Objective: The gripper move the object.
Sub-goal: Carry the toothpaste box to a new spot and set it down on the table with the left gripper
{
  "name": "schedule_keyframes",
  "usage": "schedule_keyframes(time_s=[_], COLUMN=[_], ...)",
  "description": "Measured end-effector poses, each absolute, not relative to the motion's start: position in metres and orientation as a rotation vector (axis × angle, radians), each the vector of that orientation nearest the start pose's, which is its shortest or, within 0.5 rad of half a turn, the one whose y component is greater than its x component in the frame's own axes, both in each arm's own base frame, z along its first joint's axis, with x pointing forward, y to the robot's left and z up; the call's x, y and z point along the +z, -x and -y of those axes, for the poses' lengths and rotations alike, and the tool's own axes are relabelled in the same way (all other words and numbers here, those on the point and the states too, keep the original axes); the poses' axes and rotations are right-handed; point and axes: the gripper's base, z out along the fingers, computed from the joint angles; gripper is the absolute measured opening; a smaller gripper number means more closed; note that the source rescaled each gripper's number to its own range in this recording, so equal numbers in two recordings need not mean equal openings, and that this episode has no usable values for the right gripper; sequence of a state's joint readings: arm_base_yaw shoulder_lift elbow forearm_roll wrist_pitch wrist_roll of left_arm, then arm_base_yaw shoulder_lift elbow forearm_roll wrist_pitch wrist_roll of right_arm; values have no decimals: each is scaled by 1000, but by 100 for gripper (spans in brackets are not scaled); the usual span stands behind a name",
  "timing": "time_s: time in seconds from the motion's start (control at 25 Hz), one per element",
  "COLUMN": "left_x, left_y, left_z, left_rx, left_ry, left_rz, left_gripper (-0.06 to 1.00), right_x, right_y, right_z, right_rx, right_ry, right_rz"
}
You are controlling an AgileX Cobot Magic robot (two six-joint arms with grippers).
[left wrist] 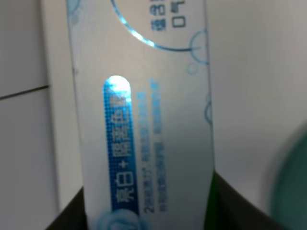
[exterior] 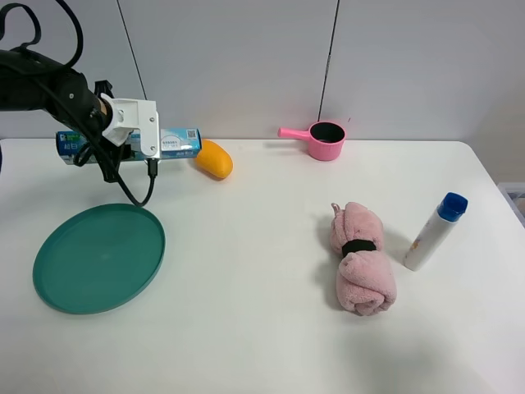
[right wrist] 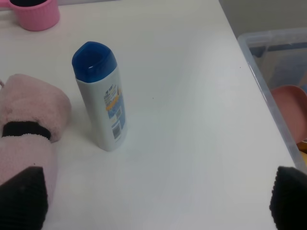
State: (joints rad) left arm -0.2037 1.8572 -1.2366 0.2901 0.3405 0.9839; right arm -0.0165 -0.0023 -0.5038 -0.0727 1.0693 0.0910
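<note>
From the high camera we see a white table (exterior: 271,312) set against a pale panelled wall. At its far left corner the left gripper (exterior: 131,141), black with a white block, is clamped on the middle of a long slim blue, white and green toothpaste box (exterior: 182,141); we cannot tell whether it touches the tabletop. A rounded orange object (exterior: 214,159) sits just beside the box's right end. A round green plate (exterior: 98,257) lies near the left edge, a pink cup with a handle (exterior: 324,139) stands at the middle of the far edge, and a rolled pink towel with a black band (exterior: 361,257) lies near a white bottle with a blue cap (exterior: 435,231) towards the right edge.

In the left wrist view the toothpaste box (left wrist: 144,120) fills the frame, pinched between dark jaws.

In the right wrist view the right gripper (right wrist: 153,201) stands wide with nothing between its fingertips (right wrist: 21,196); the bottle (right wrist: 103,100) stands upright beside the towel (right wrist: 26,129), and a clear plastic bin (right wrist: 278,72) sits beyond the table's edge.
</note>
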Motion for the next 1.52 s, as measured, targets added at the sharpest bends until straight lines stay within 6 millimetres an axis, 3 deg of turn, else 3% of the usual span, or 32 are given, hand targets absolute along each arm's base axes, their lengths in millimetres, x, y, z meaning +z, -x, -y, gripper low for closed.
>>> schedule_keyframes(time_s=[0.2, 0.32, 0.68, 1.24, 1.52], left_x=[213, 204, 153, 151, 126], left_y=[-409, -412, -422, -427, -430], left_z=[49, 40, 41, 45, 39], left_rx=[632, 633, 551, 453, 413], left_ry=[-1523, -1515, -1533, -1280, -1229], left_rz=[-1847, -1873, -1955, -2021, -2096], left_gripper=[2, 2, 2, 2, 2], right_x=[278, 278, 278, 278, 278], right_y=[6, 6, 6, 6, 6], right_z=[6, 6, 6, 6, 6], right_rx=[-40, -40, -40, -40, -40], right_ry=[-114, -114, -114, -114, -114], right_rz=[-2042, -2042, -2042, -2042, -2042])
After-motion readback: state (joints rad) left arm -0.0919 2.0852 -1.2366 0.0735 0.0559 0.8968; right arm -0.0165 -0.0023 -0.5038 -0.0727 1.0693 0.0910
